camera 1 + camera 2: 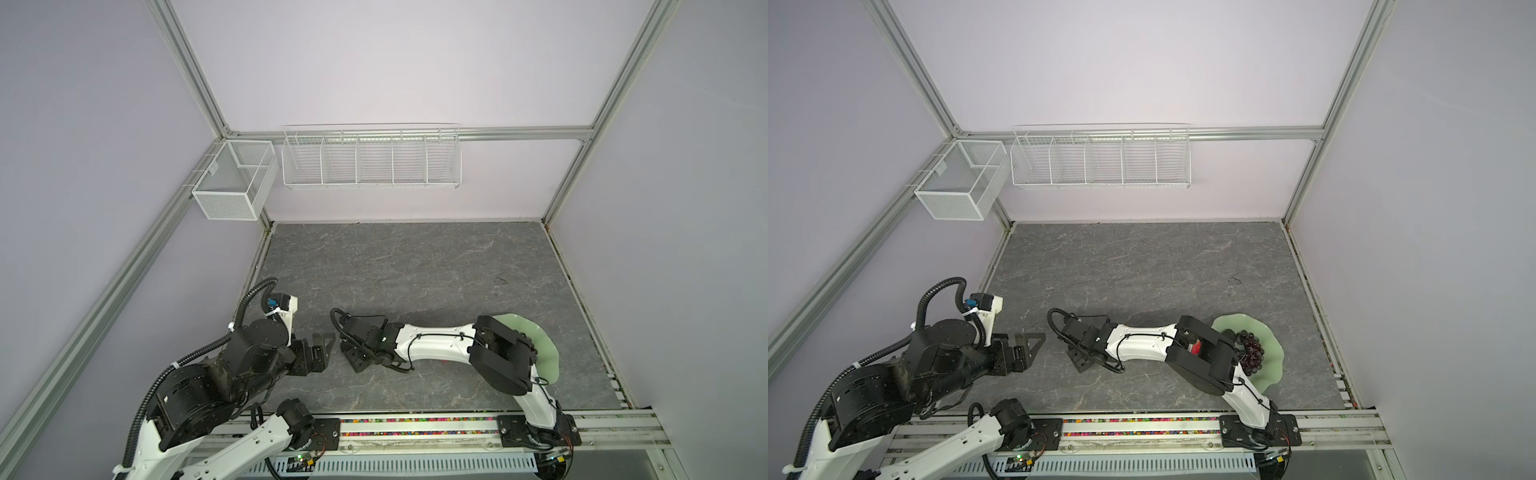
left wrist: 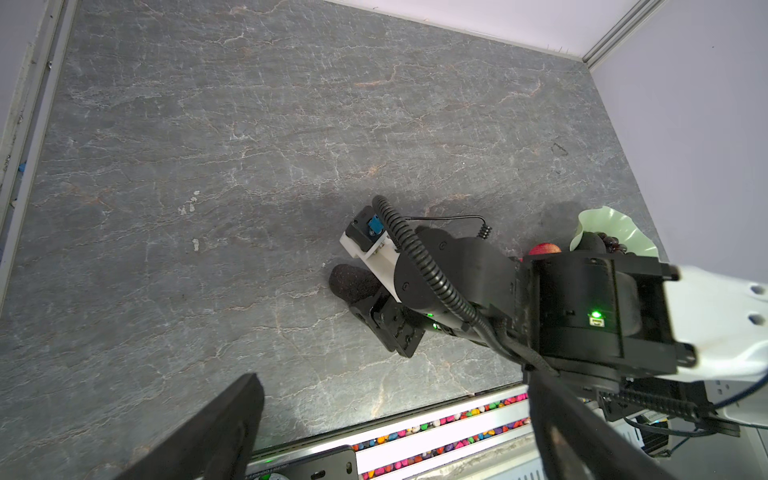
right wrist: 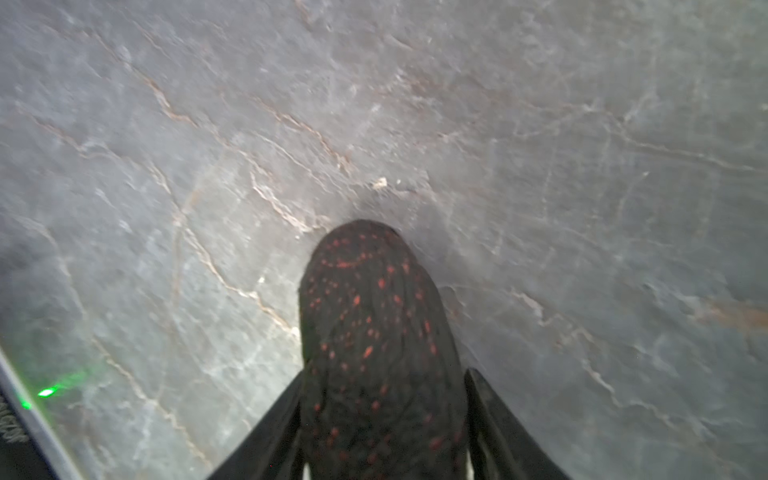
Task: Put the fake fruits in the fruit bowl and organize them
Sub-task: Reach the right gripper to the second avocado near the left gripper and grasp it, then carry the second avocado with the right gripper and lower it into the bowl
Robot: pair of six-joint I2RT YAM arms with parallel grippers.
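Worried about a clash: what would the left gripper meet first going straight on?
Most likely the right gripper and the avocado in it, just ahead of the left gripper; relative height is unclear.

My left arm [image 1: 249, 361] sits folded over the near left corner of the worktop [image 1: 415, 266]. The left gripper [image 1: 1025, 349] is aimed toward the middle, clear of the surface, fingers spread wide. My right arm [image 1: 436, 345] rises from the near edge on the right, bends at the elbow and stretches leftward, long and low, to the middle. There the right gripper [image 3: 384, 374] slants down close to the surface, its fingers [image 3: 274, 428] pressed against both sides of an avocado [image 3: 374, 299].
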